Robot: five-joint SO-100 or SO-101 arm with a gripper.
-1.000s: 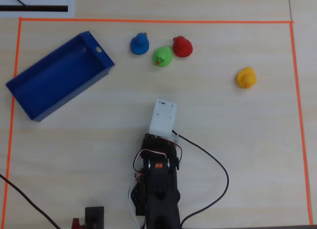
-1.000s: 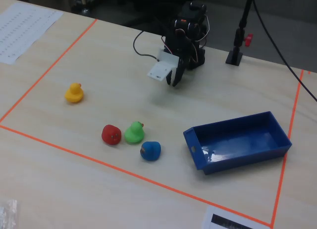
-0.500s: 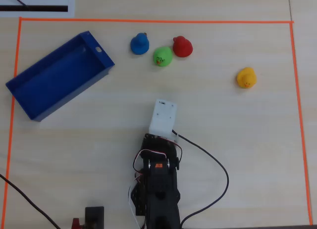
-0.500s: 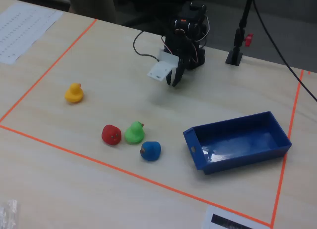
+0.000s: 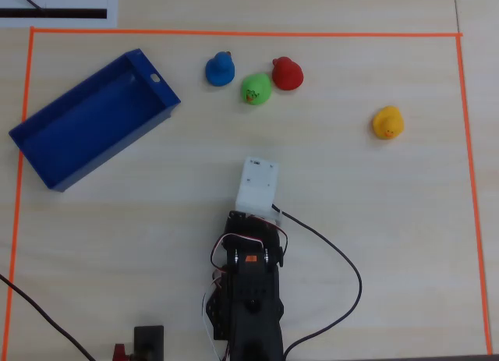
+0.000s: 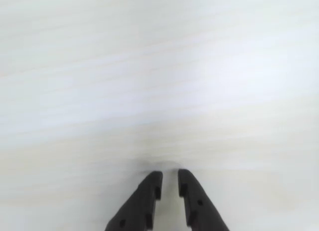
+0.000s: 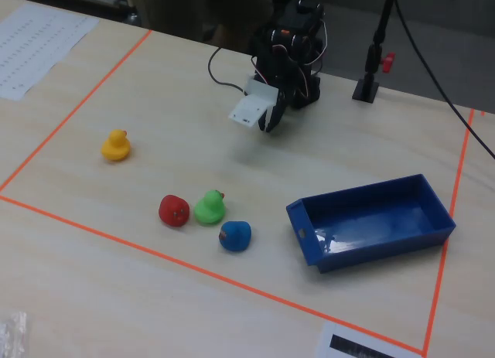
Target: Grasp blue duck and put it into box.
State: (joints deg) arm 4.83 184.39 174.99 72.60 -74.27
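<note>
Pale wood-grain table with an orange tape rectangle marking the work area; a printed sheet lies outside the tape at one corner.

Arm base sits at the near edge of the table in the overhead view, folded, with a white wrist block pointing toward the table's middle. Gripper: in the wrist view the two dark fingertips are almost together with only a narrow slit between them, nothing held, bare table beneath.

Blue duck lies tipped over on the table near the far tape edge in the overhead view, well apart from the gripper. Green duck is just beside it, red duck next to the green one. Yellow duck sits alone toward the right edge.

Box lies at an angle near the far left corner in the overhead view, just beside the blue duck, nothing in it.
</note>
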